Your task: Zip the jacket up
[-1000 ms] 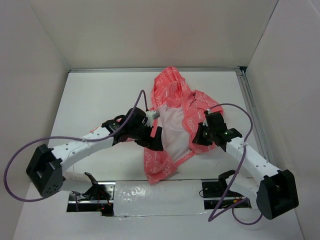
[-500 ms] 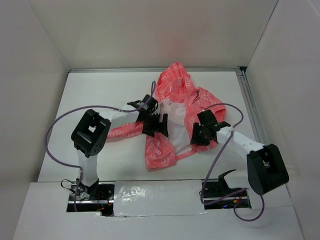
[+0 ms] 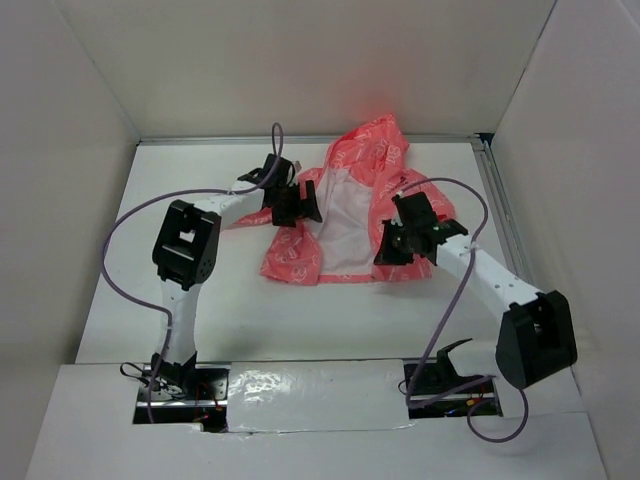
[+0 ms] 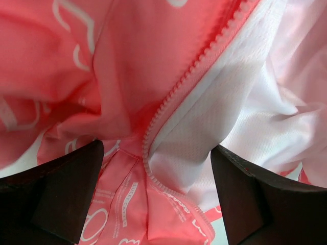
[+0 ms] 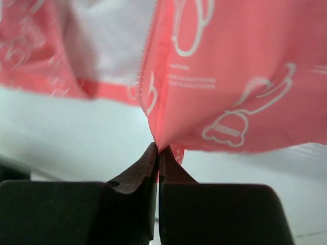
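Jacket: the jacket (image 3: pixel 345 205) lay open on the table (image 3: pixel 200 300) toward its far edge, white lining up, hood farthest from the arms.
Left gripper: the left gripper (image 3: pixel 292 205) was spread wide over the front edge on its own side, not closed on the cloth; the zipper teeth (image 4: pixel 176 87) ran between its 2 fingers.
Right gripper: the right gripper (image 3: pixel 392 247) was pinched tight on a fold of the opposite front panel, low near the hem.

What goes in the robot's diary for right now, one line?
jacket: unzipped | left tool: open at zipper teeth | right tool: shut on jacket edge
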{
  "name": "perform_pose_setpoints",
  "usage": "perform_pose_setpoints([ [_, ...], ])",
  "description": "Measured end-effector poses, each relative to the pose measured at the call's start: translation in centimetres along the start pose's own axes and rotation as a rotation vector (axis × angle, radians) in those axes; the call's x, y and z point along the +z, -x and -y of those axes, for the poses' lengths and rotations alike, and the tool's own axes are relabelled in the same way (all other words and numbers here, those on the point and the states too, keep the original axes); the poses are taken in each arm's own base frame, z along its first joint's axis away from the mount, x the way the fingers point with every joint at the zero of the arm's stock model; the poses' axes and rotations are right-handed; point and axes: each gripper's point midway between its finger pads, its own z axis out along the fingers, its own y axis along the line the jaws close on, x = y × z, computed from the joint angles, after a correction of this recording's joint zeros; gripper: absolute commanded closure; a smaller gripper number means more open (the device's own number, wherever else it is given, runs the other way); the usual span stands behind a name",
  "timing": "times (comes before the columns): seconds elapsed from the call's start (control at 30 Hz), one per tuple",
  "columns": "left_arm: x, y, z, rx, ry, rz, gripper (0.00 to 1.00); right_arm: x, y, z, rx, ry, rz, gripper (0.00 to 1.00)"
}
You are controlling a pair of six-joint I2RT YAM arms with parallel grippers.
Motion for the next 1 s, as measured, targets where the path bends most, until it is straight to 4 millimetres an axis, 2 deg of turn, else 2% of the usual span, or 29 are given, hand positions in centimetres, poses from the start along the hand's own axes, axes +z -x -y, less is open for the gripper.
perform_pose_setpoints([
  [0.1,-0.6,-0.8,-0.2,0.015,-0.001,0.009,0.01,-1.1,-2.6,-1.6,-0.037,0.132,-0.061,0.91],
  [0.2,-1.4,-2.0,-0.5,0.016,0.005,-0.006,0.01,0.2,-7.5,-1.5,-0.069,0.166,-0.212,0.85],
  [0.23,-1.7,-2.4,-0.6,0.015,0.008,-0.012,0.01,0.8,-8.6,-1.3,-0.076,0.154,-0.254,0.68],
  [0.27,-2.0,-2.8,-0.6,0.014,0.011,-0.019,0.01,1.4,-9.7,-1.0,-0.078,0.135,-0.295,0.59],
  [0.3,-2.4,-3.1,-0.5,0.014,0.014,-0.024,0.01,1.9,-10.3,-0.7,-0.083,0.114,-0.321,0.44],
  [0.33,-2.8,-3.3,-0.5,0.016,0.018,-0.025,0.01,2.2,-10.7,-0.6,-0.093,0.097,-0.328,0.41],
  [0.37,-3.4,-3.5,-0.4,0.018,0.024,-0.022,0.01,2.4,-10.7,-0.7,-0.105,0.090,-0.321,0.37],
  [0.4,-4.0,-3.6,-0.2,0.021,0.028,-0.019,0.01,2.4,-10.5,-0.9,-0.116,0.089,-0.301,0.29],
  [0.43,-4.8,-3.7,0.1,0.028,0.031,-0.011,0.01,2.3,-10.2,-1.3,-0.125,0.095,-0.273,0.26],
  [0.53,-7.9,-3.9,1.4,0.050,0.028,0.031,0.01,1.2,-8.5,-2.7,-0.164,0.139,-0.150,0.23],
  [0.57,-9.4,-3.9,2.0,0.060,0.019,0.057,0.01,0.7,-8.0,-3.1,-0.174,0.156,-0.107,0.22],
  [0.7,-12.8,-5.1,2.9,0.079,-0.021,0.105,0.01,-1.1,-7.7,-4.0,-0.203,0.189,0.002,0.16],
  [0.73,-13.5,-5.9,2.9,0.085,-0.029,0.113,0.01,-1.3,-7.8,-4.2,-0.210,0.189,0.024,0.03],
  [0.77,-14.2,-6.6,2.8,0.087,-0.030,0.117,0.01,-1.5,-8.0,-4.3,-0.217,0.189,0.045,0.00],
  [0.83,-15.0,-7.9,2.7,0.100,-0.026,0.143,0.01,-1.8,-8.4,-4.2,-0.226,0.184,0.090,0.00],
  [0.9,-15.5,-9.6,2.8,0.129,-0.025,0.167,0.06,-2.1,-8.4,-4.2,-0.219,0.187,0.131,0.00],
  [0.93,-15.6,-10.2,3.0,0.144,-0.032,0.175,0.06,-2.2,-8.2,-4.1,-0.211,0.186,0.150,0.00],
  [0.97,-15.9,-10.8,3.3,0.169,-0.050,0.187,0.14,-2.4,-7.6,-4.0,-0.197,0.178,0.182,0.00],
  [1.0,-16.2,-11.0,3.6,0.191,-0.066,0.205,0.15,-2.6,-6.9,-4.0,-0.185,0.171,0.211,0.00],
])
